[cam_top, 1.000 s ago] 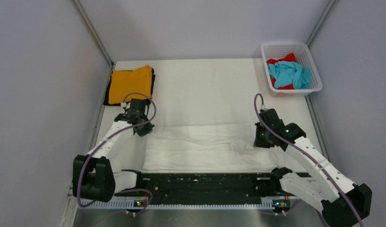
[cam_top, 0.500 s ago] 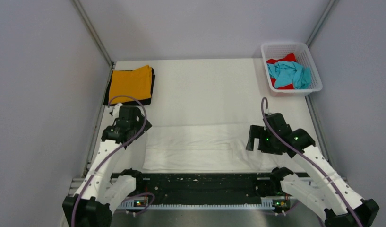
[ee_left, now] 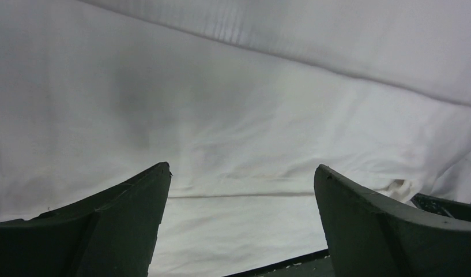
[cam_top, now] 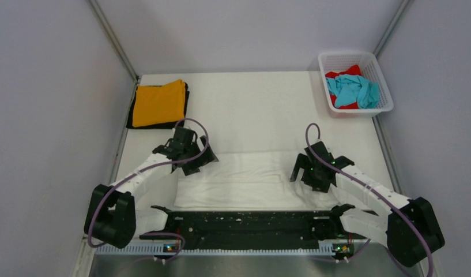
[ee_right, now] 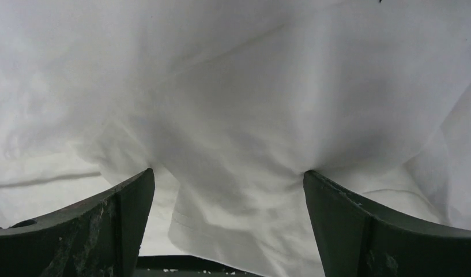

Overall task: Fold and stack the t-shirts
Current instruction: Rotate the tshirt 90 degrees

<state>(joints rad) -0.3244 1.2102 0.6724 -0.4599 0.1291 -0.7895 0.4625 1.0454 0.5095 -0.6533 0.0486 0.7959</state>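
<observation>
A large white t-shirt point(cam_top: 244, 180) lies folded into a wide band across the near half of the table. My left gripper point(cam_top: 202, 161) hovers over its left part, open, with only flat white cloth point(ee_left: 238, 133) under the gap point(ee_left: 241, 173). My right gripper point(cam_top: 298, 171) is over the shirt's rumpled right part, also open. Its fingertips point(ee_right: 145, 180) rest against a bunched fold and a hemmed edge point(ee_right: 221, 231). A folded orange t-shirt point(cam_top: 159, 103) lies on a black one point(cam_top: 131, 119) at the back left. The teal t-shirt point(cam_top: 354, 89) and the red one point(cam_top: 341, 75) sit crumpled in the basket.
The white mesh basket point(cam_top: 345, 53) stands at the back right corner. A black rail point(cam_top: 244, 222) runs along the near edge between the arm bases. Grey walls close in the table on the left, back and right.
Both grippers have opened and let go of the white shirt's ends. Both arms have since swung inward and now stand over the shirt itself.
</observation>
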